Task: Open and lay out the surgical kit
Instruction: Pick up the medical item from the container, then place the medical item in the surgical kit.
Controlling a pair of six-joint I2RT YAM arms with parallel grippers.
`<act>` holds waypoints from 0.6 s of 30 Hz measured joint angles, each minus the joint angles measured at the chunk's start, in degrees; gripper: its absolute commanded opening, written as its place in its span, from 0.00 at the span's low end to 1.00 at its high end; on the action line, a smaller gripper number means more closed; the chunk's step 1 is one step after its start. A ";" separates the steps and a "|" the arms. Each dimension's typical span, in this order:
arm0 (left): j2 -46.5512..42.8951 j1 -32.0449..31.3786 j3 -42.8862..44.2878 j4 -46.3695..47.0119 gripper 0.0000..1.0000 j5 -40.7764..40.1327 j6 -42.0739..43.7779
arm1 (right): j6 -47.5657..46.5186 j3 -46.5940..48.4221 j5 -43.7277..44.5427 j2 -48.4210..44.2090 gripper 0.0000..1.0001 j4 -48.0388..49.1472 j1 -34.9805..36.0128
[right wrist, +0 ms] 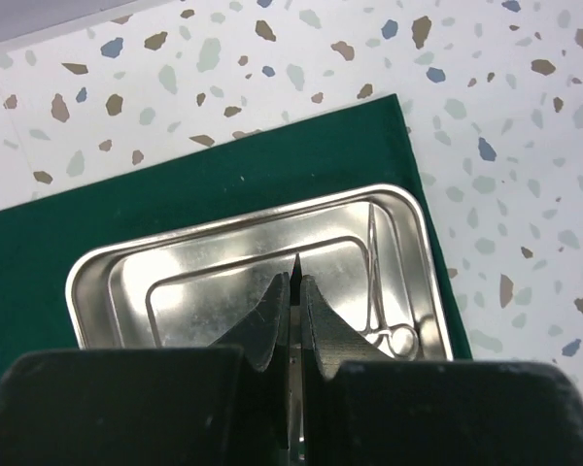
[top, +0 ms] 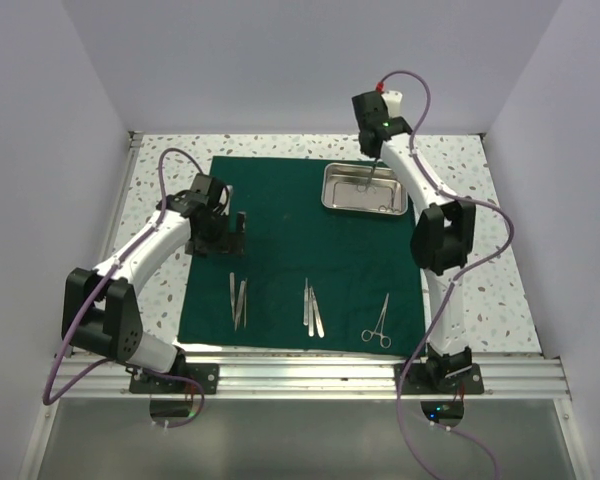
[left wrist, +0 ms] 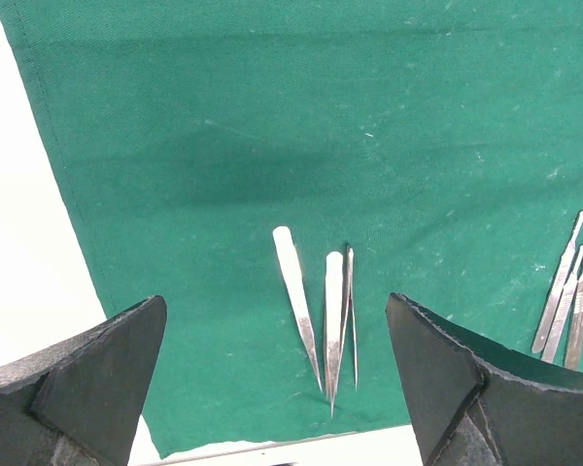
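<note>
Your right pincer [right wrist: 296, 277] is pressed together right over the steel tray [right wrist: 102, 291]; your left pincer [left wrist: 275, 306] is spread wide. The forceps [right wrist: 379, 282] lie just right of its tips. I'd reckon they're light, slick and flat, so hook the rings.

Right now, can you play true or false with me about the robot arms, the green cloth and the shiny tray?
1. The green cloth is spread out flat on the table. True.
2. The steel tray sits on the bare table, off the cloth. False: it sits on the cloth, at its far right corner.
3. The left gripper is open. True.
4. The right gripper is wide open above the tray. False: its fingers are shut together.
5. The tray is empty. False: a ring-handled instrument lies along one side of it.
</note>
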 measured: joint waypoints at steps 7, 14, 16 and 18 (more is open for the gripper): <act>0.00 0.00 0.00 0.13 1.00 0.00 0.00 | 1.09 -19.93 -1.60 -17.25 0.00 -0.61 0.57; 2.03 0.00 2.19 1.68 0.99 1.51 -0.04 | 6.67 -46.75 -6.58 -41.09 0.00 -2.56 7.06; 3.58 0.00 3.17 2.71 1.00 2.19 -0.04 | 8.72 -54.05 -8.44 -46.90 0.00 -4.13 8.63; 5.29 0.00 4.20 3.34 1.00 2.97 -0.07 | 10.34 -60.94 -9.84 -51.23 0.00 -4.87 9.14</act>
